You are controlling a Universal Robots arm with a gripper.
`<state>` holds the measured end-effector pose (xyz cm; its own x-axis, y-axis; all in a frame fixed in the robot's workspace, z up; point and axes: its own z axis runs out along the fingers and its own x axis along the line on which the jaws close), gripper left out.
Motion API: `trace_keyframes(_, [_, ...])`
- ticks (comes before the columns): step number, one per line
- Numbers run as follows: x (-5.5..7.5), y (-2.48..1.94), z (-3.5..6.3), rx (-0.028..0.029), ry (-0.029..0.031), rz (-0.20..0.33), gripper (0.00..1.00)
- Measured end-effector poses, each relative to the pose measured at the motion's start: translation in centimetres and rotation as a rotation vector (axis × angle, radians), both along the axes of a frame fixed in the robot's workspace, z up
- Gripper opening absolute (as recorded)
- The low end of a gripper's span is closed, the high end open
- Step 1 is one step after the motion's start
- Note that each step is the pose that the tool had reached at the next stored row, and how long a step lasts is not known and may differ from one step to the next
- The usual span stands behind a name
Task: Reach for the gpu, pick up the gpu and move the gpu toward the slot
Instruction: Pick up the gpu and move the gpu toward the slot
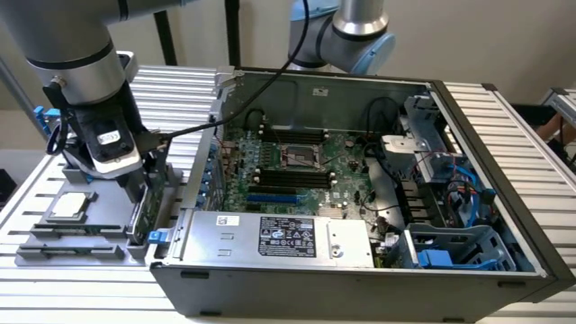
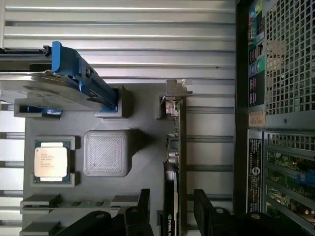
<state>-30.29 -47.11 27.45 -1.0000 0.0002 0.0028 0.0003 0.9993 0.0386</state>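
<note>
Black claw (image 2: 172, 199), spread wide, is straddling the thin green silver-bracketed gpu card (image 2: 180, 147); likely stiff, light, fragile: grip its flat faces.

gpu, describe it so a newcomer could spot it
A grey parts tray sits at the exterior view's left of the open computer case. The gpu stands on edge along the tray's case-side rim. Unlike the square processor chip and blue-railed hard drive, it's a thin green card with a silver bracket.
</note>
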Motion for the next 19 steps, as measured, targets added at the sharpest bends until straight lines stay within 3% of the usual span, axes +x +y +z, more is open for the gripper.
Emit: trace_keyframes(19, [0.2,-0.02,-3.25,0.0000,0.0006,-0.007,0.48])
